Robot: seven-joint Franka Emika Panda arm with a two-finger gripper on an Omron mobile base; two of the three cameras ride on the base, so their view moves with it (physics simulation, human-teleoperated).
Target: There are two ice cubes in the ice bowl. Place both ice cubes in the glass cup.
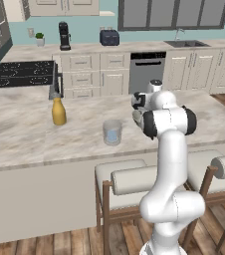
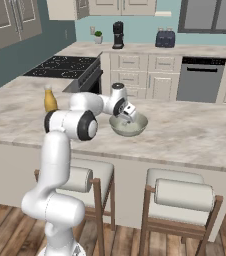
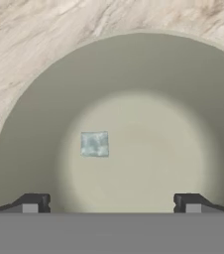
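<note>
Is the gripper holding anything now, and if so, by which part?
Nothing is held. The gripper is open above the ice bowl, and one ice cube lies loose on the bowl's floor, apart from both fingers.

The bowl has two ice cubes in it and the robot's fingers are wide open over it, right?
Not quite. The hand view shows one ice cube lying in the ice bowl, not two. The rest is right: the gripper is over the bowl with its fingers wide open. In the left base view something pale blue sits inside the glass cup.
</note>
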